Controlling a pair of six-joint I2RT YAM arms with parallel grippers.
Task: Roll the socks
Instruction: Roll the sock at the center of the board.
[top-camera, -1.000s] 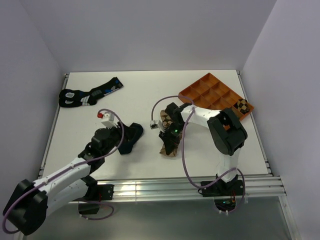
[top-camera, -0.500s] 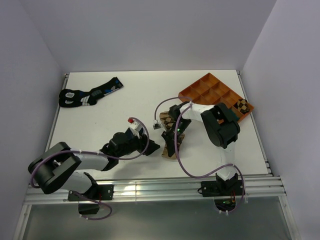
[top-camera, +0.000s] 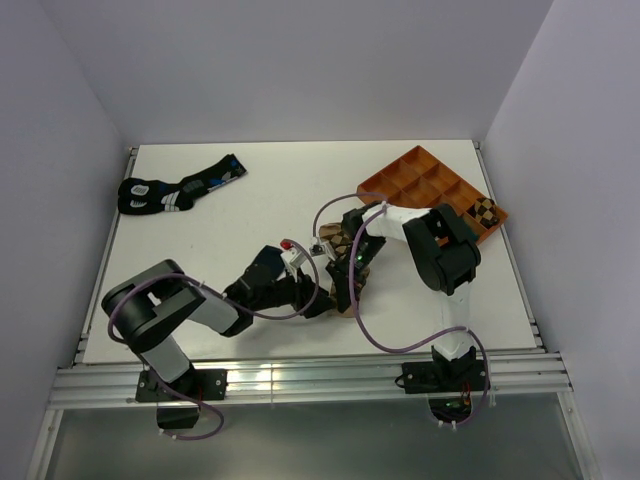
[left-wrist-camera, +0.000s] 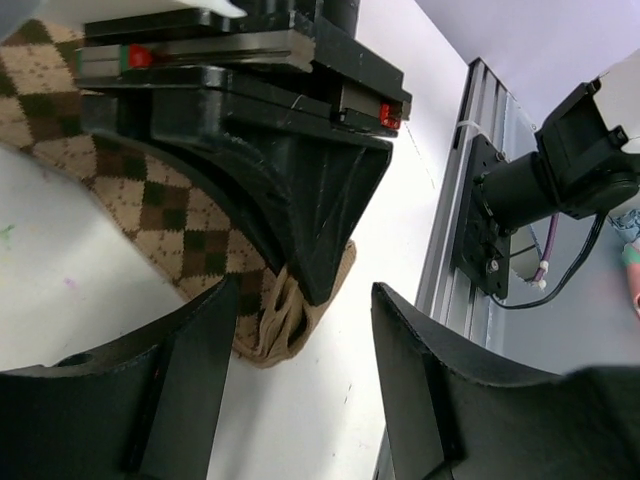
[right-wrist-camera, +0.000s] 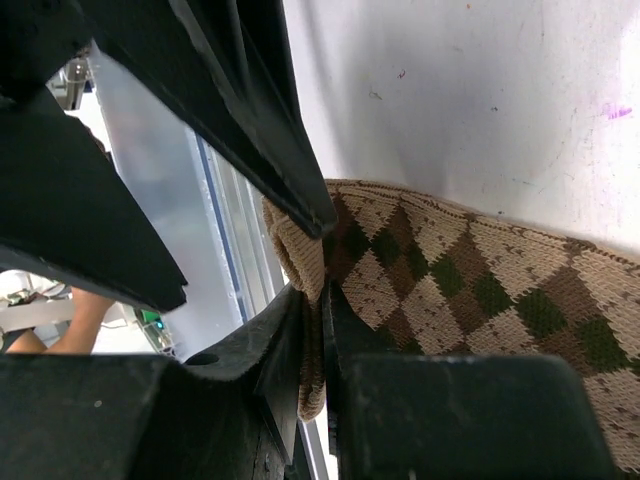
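- So, your right fingers (right-wrist-camera: 450, 420) are pinched tight on the bunched end of the tan argyle sock (right-wrist-camera: 450, 270), about 4 o'clock of tabletop (top-camera: 250, 210) centre.
- Your left fingers (left-wrist-camera: 190, 380) gape wide at its 9 o'clock side, gripping nothing.

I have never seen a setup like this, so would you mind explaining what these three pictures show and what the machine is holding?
Two small robot arms are bolted at the near edge of a table, each ending in a two-finger gripper. The wide picture is from a fixed camera above and behind them, showing the left arm and right arm meeting mid-table. The other two come from cameras on the wrists, so each shows its own black fingers close up. On the table lie a tan argyle sock, black socks with blue and white markings at far left, and an orange compartment tray at far right. The right gripper pinches the tan sock's edge; the left gripper is open, facing that spot.
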